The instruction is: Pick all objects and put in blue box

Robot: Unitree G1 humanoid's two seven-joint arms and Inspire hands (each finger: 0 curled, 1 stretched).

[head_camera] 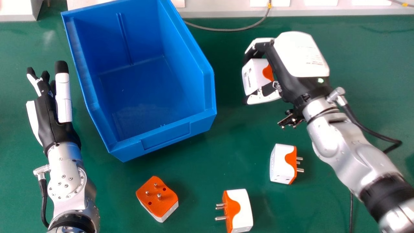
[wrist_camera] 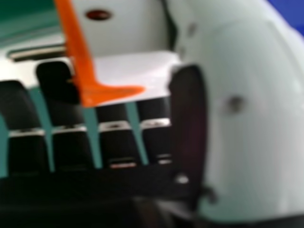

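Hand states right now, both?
Left hand: open, empty, left of the blue box.
Right hand: closed on a white-and-orange plug adapter.

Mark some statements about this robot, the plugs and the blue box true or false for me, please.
1. The robot's right hand is holding a white and orange plug. True.
2. The robot's left hand is gripping a plug too. False: it is open and holds nothing, to the left of the blue box.
3. Four plugs lie loose on the green table. False: three do, a left one, a middle one and a right one.
4. The left one of those three has its metal pins pointing up. True.
5. The held plug is inside the blue box. False: it is to the right of the box, in the hand.
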